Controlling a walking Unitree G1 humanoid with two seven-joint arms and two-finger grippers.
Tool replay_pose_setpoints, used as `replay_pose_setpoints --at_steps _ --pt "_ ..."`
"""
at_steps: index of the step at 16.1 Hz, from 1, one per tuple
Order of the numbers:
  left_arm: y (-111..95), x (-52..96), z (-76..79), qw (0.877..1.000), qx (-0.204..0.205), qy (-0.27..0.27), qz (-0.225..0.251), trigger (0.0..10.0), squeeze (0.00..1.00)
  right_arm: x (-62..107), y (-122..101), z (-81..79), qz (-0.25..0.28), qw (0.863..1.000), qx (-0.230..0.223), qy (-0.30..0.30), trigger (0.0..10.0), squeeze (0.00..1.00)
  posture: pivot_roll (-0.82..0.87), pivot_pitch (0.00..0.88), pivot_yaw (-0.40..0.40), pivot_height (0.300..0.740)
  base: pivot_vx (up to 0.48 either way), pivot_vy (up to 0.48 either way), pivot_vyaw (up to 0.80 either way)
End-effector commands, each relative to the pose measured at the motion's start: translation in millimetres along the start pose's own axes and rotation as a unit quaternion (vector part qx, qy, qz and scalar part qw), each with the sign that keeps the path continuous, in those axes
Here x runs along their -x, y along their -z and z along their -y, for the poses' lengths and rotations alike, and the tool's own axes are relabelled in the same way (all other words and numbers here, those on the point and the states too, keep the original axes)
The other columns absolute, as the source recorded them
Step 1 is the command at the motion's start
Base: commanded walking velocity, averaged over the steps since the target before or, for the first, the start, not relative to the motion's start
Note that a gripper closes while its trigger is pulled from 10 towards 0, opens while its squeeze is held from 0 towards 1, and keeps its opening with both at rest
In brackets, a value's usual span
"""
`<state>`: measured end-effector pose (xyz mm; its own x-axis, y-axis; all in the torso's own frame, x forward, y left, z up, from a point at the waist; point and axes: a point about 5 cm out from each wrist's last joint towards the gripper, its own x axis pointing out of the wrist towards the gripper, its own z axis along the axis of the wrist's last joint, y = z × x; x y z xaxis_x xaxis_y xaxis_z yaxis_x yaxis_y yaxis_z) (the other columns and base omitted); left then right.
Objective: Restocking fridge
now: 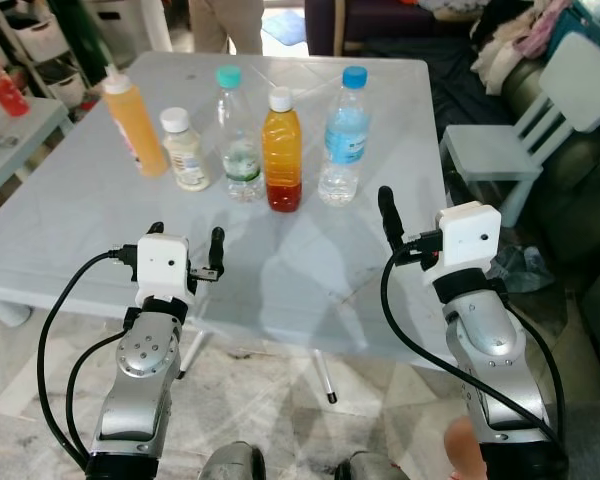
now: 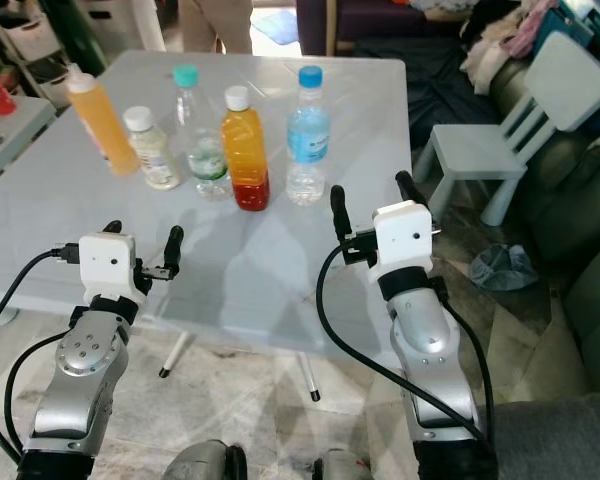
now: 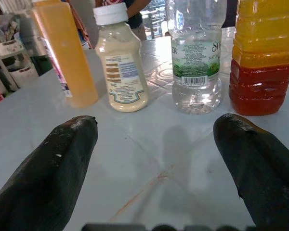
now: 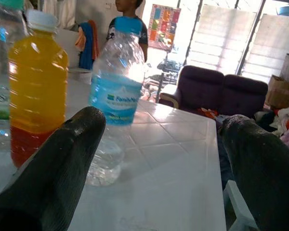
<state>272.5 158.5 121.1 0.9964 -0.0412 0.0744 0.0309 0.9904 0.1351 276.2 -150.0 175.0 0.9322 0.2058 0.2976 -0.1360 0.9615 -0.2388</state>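
Five bottles stand in a row on the white table (image 1: pixel 310 270): an orange squeeze bottle (image 1: pixel 132 120), a small cream bottle (image 1: pixel 185 150), a clear water bottle with a teal cap (image 1: pixel 238 135), an orange-and-red juice bottle (image 1: pixel 282 150) and a blue-capped water bottle (image 1: pixel 344 135). My left gripper (image 1: pixel 187 231) hovers open over the table's near edge, short of the cream bottle (image 3: pixel 120 62) and the clear bottle (image 3: pixel 197 53). My right gripper (image 2: pixel 369 186) is open too, at the near right, facing the blue-capped bottle (image 4: pixel 113 101) and the juice bottle (image 4: pixel 36 86). Nothing is held.
A white child's chair (image 1: pixel 540 120) stands right of the table, with a dark sofa (image 1: pixel 400 30) and piled clothes behind. A person (image 1: pixel 225 20) stands at the table's far edge. A grey side table (image 1: pixel 10 140) and shelves sit left. A crumpled bag (image 1: pixel 520 265) lies on the floor.
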Motion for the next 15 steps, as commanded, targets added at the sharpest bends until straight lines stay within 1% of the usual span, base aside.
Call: replay_pose_setpoints --at_steps 1,2,3,4,5,6,7,8,10,12,13,15 --pt "1 1.4 -4.0 1.0 -0.005 -0.005 -0.002 10.0 0.0 -6.2 -6 4.8 0.014 1.0 0.0 0.0 10.0 0.0 -0.01 0.12 0.069 0.74 0.0 0.0 0.0" --pt "1 1.6 -4.5 1.0 -0.005 -0.006 -0.003 10.0 0.0 -8.7 -7 7.2 0.015 1.0 0.0 0.001 10.0 0.0 -0.01 0.123 0.072 0.74 0.0 0.0 0.0" --pt "1 3.3 -5.6 1.0 -0.011 -0.003 -0.006 10.0 0.0 -22.1 -8 19.4 0.01 1.0 -0.024 0.012 10.0 0.0 0.0 0.129 0.077 0.74 0.0 0.0 0.0" --pt "1 4.6 -7.0 1.0 -0.016 0.002 -0.008 10.0 0.0 -34.8 -13 30.3 0.015 0.999 -0.028 0.015 10.0 0.0 0.02 0.138 0.082 0.74 0.0 0.0 0.0" --pt "0 4.7 -8.1 1.0 -0.023 0.009 -0.008 10.0 0.0 -48.1 -22 40.0 0.035 0.999 -0.017 0.006 10.0 0.0 0.03 0.142 0.087 0.74 0.0 0.0 0.0" --pt "0 4.5 -10.1 1.0 -0.025 0.007 -0.007 10.0 0.0 -54.7 -25 42.6 0.037 0.999 -0.016 -0.001 10.0 0.0 0.03 0.143 0.088 0.74 0.0 0.0 0.0" --pt "-1 3.8 -13.4 1.0 -0.028 0.004 -0.008 10.0 0.0 -65.1 -31 46.4 0.044 0.999 -0.025 -0.003 10.0 0.0 0.04 0.145 0.09 0.74 0.0 0.0 0.0" --pt "-1 3.7 -16.6 1.0 -0.03 0.001 -0.008 10.0 0.0 -76.2 -37 45.8 0.041 0.998 -0.041 -0.019 10.0 0.0 0.04 0.147 0.092 0.74 0.0 0.0 0.0" --pt "-4 4.9 -18.3 0.999 -0.036 0.001 -0.006 10.0 0.0 -88.7 -48 39.9 0.054 0.997 -0.022 -0.05 10.0 0.0 0.06 0.148 0.086 0.74 0.0 0.0 0.0" --pt "-6 5.6 -21.0 0.999 -0.038 -0.006 -0.005 10.0 0.0 -92.6 -52 34.3 0.067 0.995 -0.022 -0.065 10.0 0.0 0.07 0.148 0.085 0.74 0.0 0.0 0.0" --pt "-5 6.5 -21.7 0.999 -0.038 -0.007 -0.006 10.0 0.0 -94.5 -52 29.0 0.068 0.994 -0.023 -0.083 10.0 0.0 0.07 0.149 0.085 0.74 0.0 0.0 0.0" --pt "-5 8.4 -21.4 0.999 -0.039 -0.005 -0.008 10.0 0.0 -98.3 -53 24.6 0.068 0.992 -0.025 -0.101 10.0 0.0 0.08 0.15 0.087 0.74 0.0 0.0 0.0"
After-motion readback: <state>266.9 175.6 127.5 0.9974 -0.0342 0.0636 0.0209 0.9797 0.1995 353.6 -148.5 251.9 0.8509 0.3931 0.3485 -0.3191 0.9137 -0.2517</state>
